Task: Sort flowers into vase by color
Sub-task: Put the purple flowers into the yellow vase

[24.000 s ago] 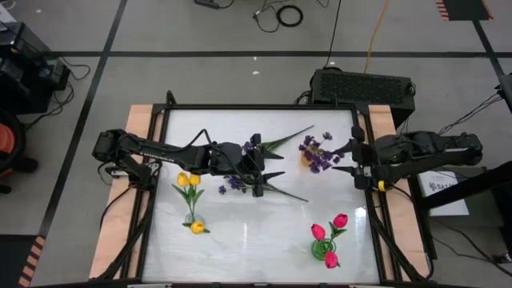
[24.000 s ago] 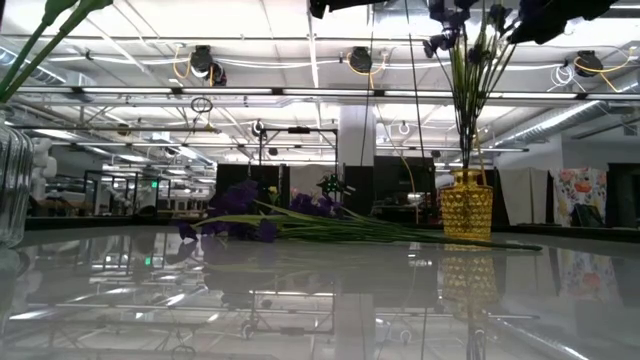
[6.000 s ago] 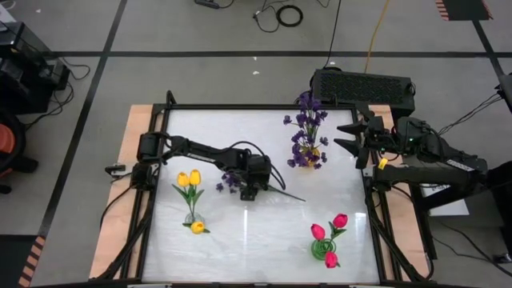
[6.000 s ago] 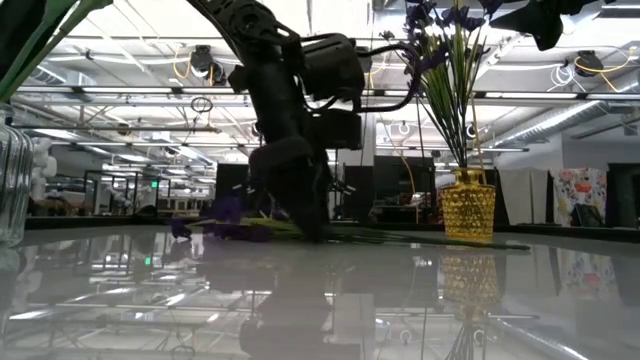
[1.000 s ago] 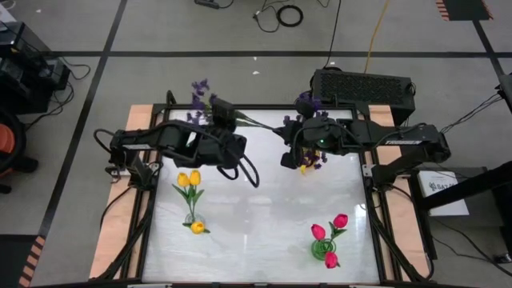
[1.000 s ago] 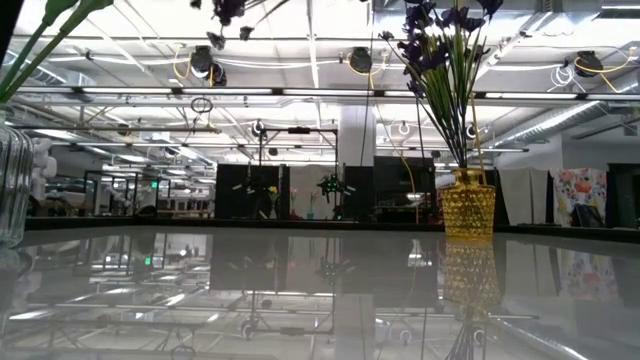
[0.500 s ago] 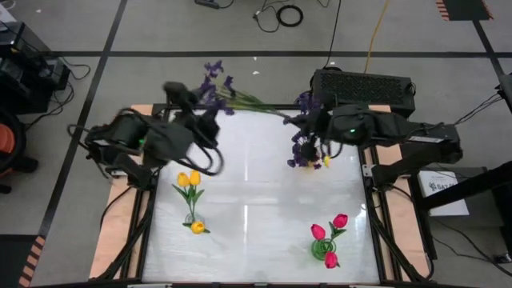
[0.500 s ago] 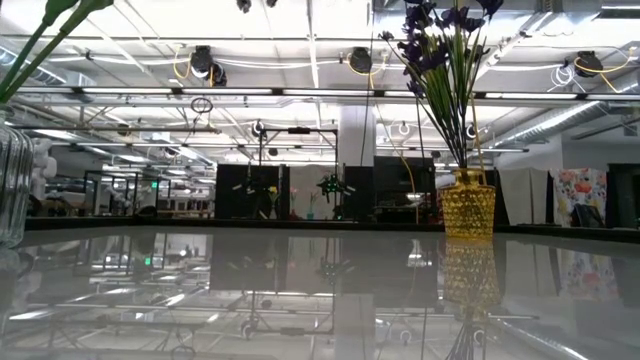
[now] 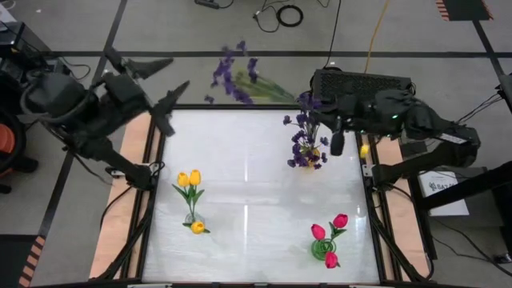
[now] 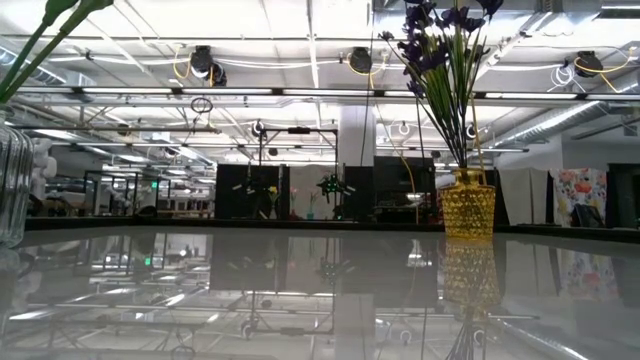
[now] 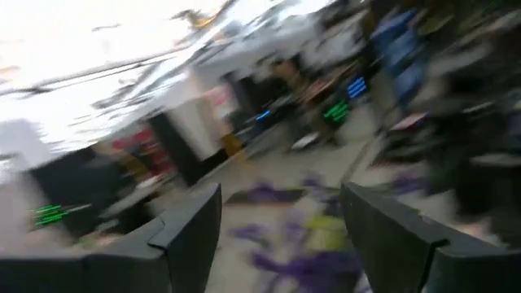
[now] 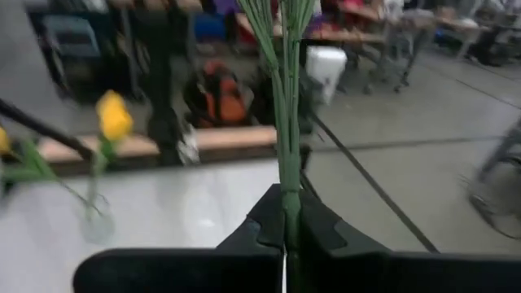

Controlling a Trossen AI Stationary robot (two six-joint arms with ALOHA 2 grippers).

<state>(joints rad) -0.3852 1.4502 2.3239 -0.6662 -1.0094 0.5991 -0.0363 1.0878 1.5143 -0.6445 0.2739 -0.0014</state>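
Observation:
A purple sprig (image 9: 234, 74) hangs in the air over the table's far edge, its green stem running toward my right gripper (image 9: 336, 141), which is shut on it beside the yellow vase (image 10: 468, 205) of purple flowers (image 9: 304, 148). My left gripper (image 9: 152, 82) stands open, raised high over the far left corner, with nothing between its fingers (image 11: 191, 232). Yellow tulips (image 9: 190, 182) stand in a glass vase at the near left. Pink tulips (image 9: 330, 232) stand in a green vase at the near right. My right gripper pinches the sprig's green stems (image 12: 285, 189) between its two fingers, several thin stems together, near their lower end. The fingers come about level from the table's right side and lie across the stems. The sprig is lifted clear and slants up toward the far left.
The middle of the white table (image 9: 248, 176) is bare. A black box (image 9: 364, 84) stands behind the far right edge. In the low view a glass vase (image 10: 10, 190) with green stems stands at the left edge.
My left gripper has opened, let go of the purple sprig, and swung up and toward the table's far left corner. My right gripper, now shut on the stem end, has moved toward the far edge and risen. The sprig's blossom end has swung out past the far edge.

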